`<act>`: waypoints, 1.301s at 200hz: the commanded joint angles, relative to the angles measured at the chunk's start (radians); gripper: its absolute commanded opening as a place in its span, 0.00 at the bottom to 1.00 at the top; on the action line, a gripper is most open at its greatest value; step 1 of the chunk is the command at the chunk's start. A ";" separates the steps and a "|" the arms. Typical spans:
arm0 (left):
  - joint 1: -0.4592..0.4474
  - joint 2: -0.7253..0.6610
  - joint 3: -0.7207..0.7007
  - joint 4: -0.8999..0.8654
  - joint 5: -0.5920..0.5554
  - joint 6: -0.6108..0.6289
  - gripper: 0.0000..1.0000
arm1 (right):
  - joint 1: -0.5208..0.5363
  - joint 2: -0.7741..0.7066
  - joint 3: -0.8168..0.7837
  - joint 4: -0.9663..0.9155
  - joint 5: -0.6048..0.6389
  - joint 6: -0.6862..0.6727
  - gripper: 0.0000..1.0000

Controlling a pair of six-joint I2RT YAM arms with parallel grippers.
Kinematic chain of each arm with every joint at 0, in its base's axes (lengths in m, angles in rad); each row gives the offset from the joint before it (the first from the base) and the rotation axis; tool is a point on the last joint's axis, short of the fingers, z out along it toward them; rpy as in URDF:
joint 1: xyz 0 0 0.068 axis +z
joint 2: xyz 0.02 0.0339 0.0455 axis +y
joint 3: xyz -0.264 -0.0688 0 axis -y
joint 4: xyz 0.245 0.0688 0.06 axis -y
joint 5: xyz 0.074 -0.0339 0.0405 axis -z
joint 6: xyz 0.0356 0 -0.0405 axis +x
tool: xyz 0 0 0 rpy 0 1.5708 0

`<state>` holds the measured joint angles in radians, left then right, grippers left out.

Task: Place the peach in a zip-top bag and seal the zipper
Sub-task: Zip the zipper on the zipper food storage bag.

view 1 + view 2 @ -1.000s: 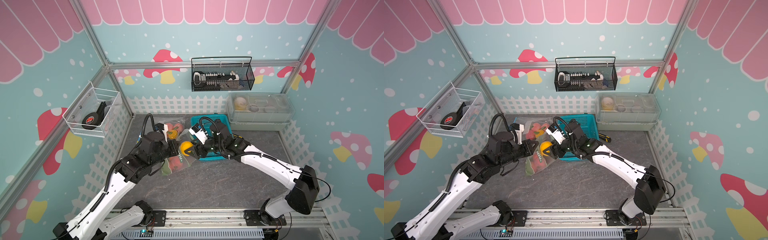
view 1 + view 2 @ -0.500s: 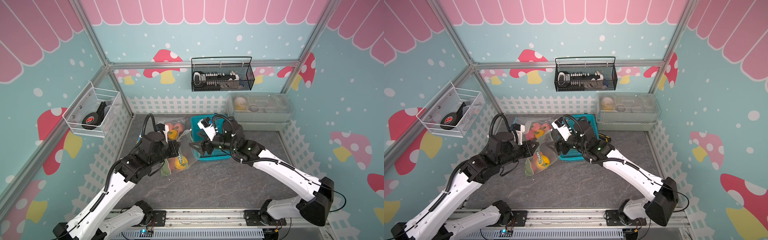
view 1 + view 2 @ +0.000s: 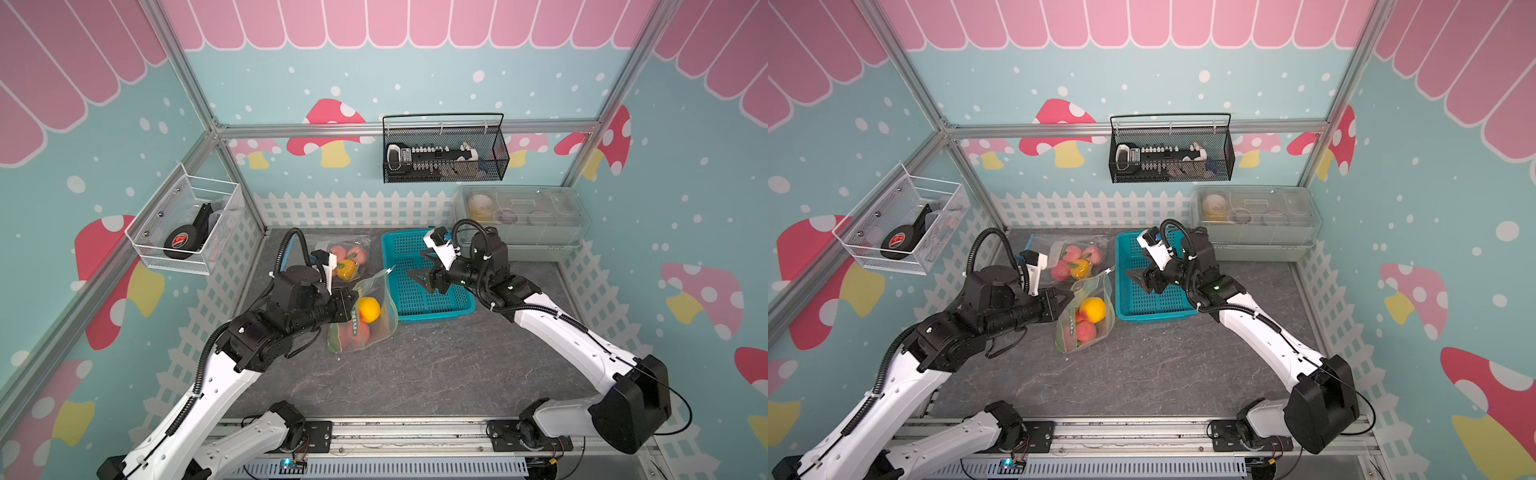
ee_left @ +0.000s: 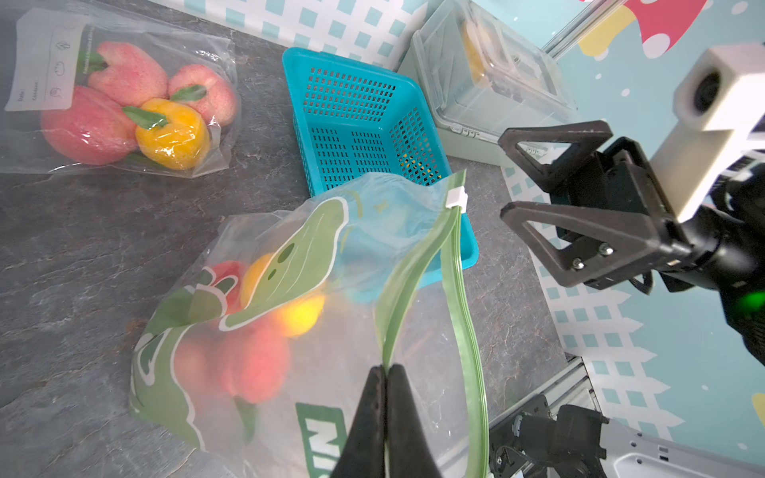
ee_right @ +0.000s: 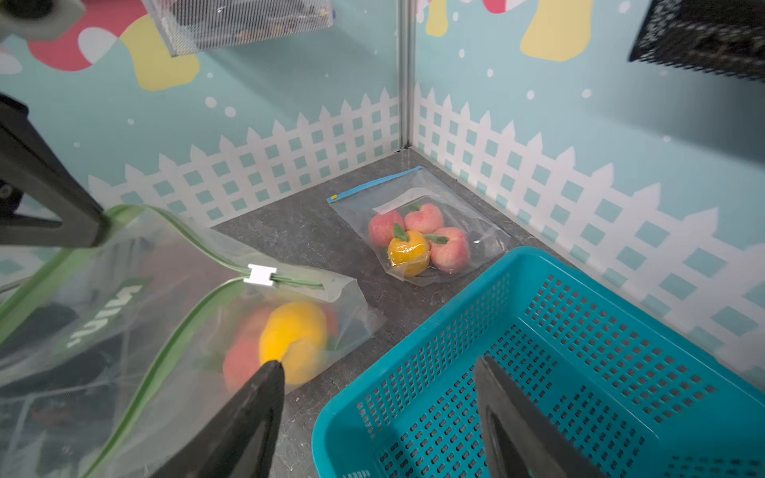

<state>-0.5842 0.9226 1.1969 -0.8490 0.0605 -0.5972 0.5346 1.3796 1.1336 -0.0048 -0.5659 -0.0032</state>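
The peach [image 3: 369,309] is in the zip-top bag [image 3: 386,322] my left gripper [image 4: 387,370] pinches; my spread, empty right gripper [image 4: 503,177] could miss the slider [image 4: 456,198], leaving it unsealed.

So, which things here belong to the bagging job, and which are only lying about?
Job: green zip-top bag, yellow peach inside it, white slider, left tool pinching the bag's rim, open right tool.
Lying about: other fruit bag, teal basket, clear lidded box, black wall basket, white wall basket.
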 commanded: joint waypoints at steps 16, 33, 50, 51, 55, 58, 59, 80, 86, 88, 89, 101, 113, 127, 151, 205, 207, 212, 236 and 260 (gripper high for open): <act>0.000 -0.015 0.033 -0.067 -0.020 0.031 0.00 | -0.009 0.082 0.017 0.067 -0.279 -0.287 0.64; -0.001 -0.015 0.039 -0.070 -0.020 0.033 0.00 | -0.020 0.132 0.061 0.052 -0.362 -0.305 0.56; -0.001 -0.015 0.043 -0.070 -0.021 0.033 0.00 | -0.022 0.180 0.099 0.042 -0.442 -0.311 0.47; -0.002 -0.015 0.043 -0.070 -0.022 0.034 0.00 | -0.023 0.184 0.102 0.042 -0.446 -0.311 0.47; -0.001 -0.013 0.043 -0.070 -0.022 0.034 0.00 | -0.023 0.194 0.110 0.040 -0.459 -0.310 0.46; -0.001 -0.014 0.043 -0.071 -0.022 0.033 0.00 | -0.023 0.200 0.116 0.036 -0.466 -0.312 0.46; -0.001 -0.013 0.043 -0.071 -0.021 0.033 0.00 | -0.023 0.202 0.119 0.034 -0.469 -0.313 0.46; 0.000 -0.011 0.043 -0.071 -0.020 0.033 0.00 | -0.022 0.234 0.147 0.025 -0.489 -0.310 0.45; 0.000 -0.010 0.043 -0.071 -0.019 0.031 0.00 | -0.021 0.239 0.154 0.013 -0.488 -0.317 0.44; 0.000 -0.010 0.043 -0.071 -0.020 0.031 0.00 | -0.020 0.241 0.157 0.007 -0.487 -0.321 0.44; 0.000 -0.010 0.044 -0.071 -0.020 0.031 0.00 | -0.019 0.241 0.157 0.005 -0.487 -0.323 0.44; -0.002 -0.008 0.044 -0.071 -0.021 0.033 0.00 | -0.015 0.247 0.163 -0.005 -0.484 -0.333 0.44; 0.000 -0.005 0.046 -0.071 -0.021 0.033 0.00 | -0.013 0.253 0.163 -0.003 -0.488 -0.334 0.44; -0.001 0.001 0.047 -0.071 -0.020 0.036 0.00 | -0.009 0.262 0.169 0.000 -0.489 -0.334 0.44; 0.000 0.004 0.049 -0.071 -0.017 0.035 0.00 | 0.002 0.284 0.188 -0.005 -0.492 -0.336 0.44; 0.000 0.008 0.056 -0.070 -0.024 0.037 0.00 | 0.034 0.339 0.246 -0.042 -0.493 -0.353 0.28; 0.001 0.009 0.058 -0.070 -0.024 0.037 0.00 | 0.035 0.340 0.246 -0.043 -0.494 -0.351 0.26; -0.001 0.009 0.058 -0.070 -0.025 0.037 0.00 | 0.034 0.342 0.248 -0.043 -0.493 -0.350 0.22; -0.001 0.009 0.061 -0.070 -0.033 0.039 0.00 | 0.035 0.332 0.242 -0.043 -0.473 -0.335 0.00; 0.000 0.002 0.073 -0.079 -0.063 0.044 0.10 | 0.038 0.300 0.231 -0.041 -0.442 -0.287 0.00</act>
<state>-0.5838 0.9329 1.2289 -0.9039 0.0395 -0.5728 0.5648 1.7096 1.3548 -0.0399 -1.0134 -0.2966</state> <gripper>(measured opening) 0.049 0.063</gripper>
